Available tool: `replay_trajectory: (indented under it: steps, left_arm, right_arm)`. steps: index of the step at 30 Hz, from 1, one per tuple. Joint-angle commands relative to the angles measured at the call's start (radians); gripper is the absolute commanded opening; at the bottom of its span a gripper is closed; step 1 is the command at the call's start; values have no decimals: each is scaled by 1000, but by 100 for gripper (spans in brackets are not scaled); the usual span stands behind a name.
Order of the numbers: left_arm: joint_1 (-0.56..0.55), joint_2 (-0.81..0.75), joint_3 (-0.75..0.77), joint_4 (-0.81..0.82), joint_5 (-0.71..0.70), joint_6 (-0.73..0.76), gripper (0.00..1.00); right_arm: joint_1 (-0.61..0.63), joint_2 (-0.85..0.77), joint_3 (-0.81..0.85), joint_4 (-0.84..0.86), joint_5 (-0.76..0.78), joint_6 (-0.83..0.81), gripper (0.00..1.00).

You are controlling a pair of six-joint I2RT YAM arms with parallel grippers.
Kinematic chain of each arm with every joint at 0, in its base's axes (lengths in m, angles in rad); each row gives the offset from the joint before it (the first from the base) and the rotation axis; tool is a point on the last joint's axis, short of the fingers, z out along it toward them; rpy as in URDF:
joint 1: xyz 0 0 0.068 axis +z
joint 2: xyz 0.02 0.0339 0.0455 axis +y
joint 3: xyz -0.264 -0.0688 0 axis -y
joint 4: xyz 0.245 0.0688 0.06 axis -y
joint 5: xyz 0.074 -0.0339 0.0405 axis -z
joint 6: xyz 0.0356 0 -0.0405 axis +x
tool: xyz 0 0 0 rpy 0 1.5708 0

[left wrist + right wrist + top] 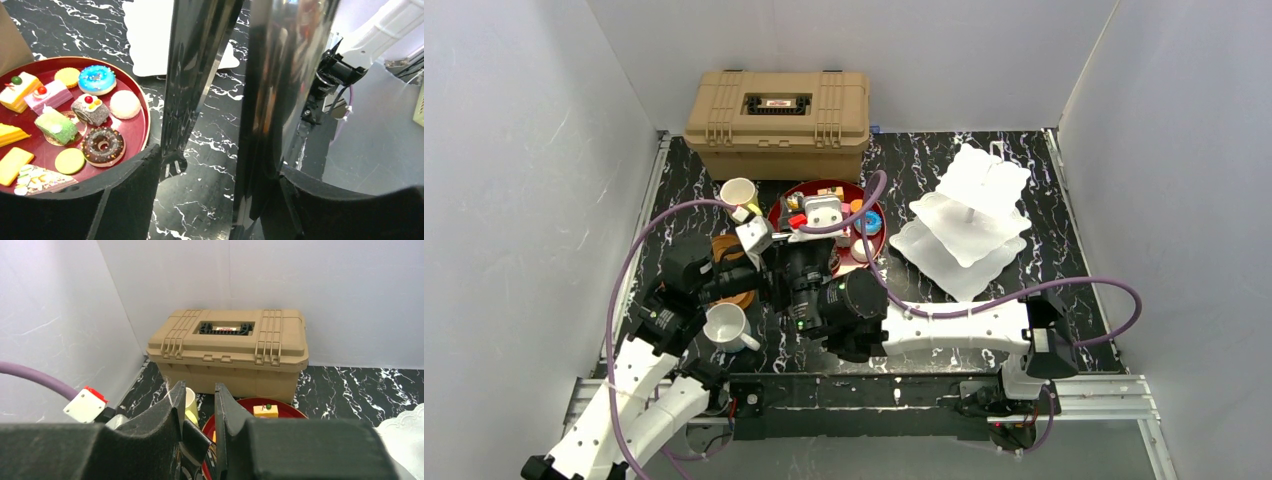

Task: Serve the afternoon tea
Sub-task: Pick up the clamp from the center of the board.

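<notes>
Several toy cakes and doughnuts, among them a blue doughnut [97, 80] and a chocolate one [103, 146], lie on the dark-red tray [145, 115]. The white three-tier stand [969, 215] is bare at the right. The white mug [726, 325] stands near the left arm, and the pale-yellow mug [738, 190] stands left of the tray. Brown saucers [726, 246] are partly hidden under the left arm. My left gripper [220, 160] is wide open beside the tray's near-left edge, with shiny metal tongs between its fingers. My right gripper [200, 387] is over the tray's near edge, with a narrow gap and something held.
The tan case [777, 110] stands at the back left, behind the tray [776, 212]. Both wrists crowd together at the tray's near-left side, with purple cables looping over them. White walls close in the left, back and right.
</notes>
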Motion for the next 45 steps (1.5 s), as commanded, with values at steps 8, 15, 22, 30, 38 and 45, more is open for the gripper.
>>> replay_trajectory:
  steps: [8, 15, 22, 30, 38, 45]
  left_arm:
    - [-2, 8, 41, 4, -56, 82, 0]
    - [-2, -11, 57, 8, -136, 166, 0]
    - [-3, 34, 90, -18, -120, 209, 0]
    - [-2, 69, 125, -58, -111, 184, 1]
    - [-2, 75, 117, -83, -103, 210, 8]
    - [-2, 91, 115, -90, -94, 207, 10]
  right_arm:
    - [7, -125, -25, -106, 49, 174, 15]
    - [1, -303, -34, -741, -17, 635, 84]
    - [-3, -383, -13, -1066, -118, 843, 96]
    - [-3, -381, -40, -1133, -211, 865, 92]
    - [-3, -456, -11, -1099, -206, 770, 98]
    - [-3, -452, 20, -991, -303, 719, 98]
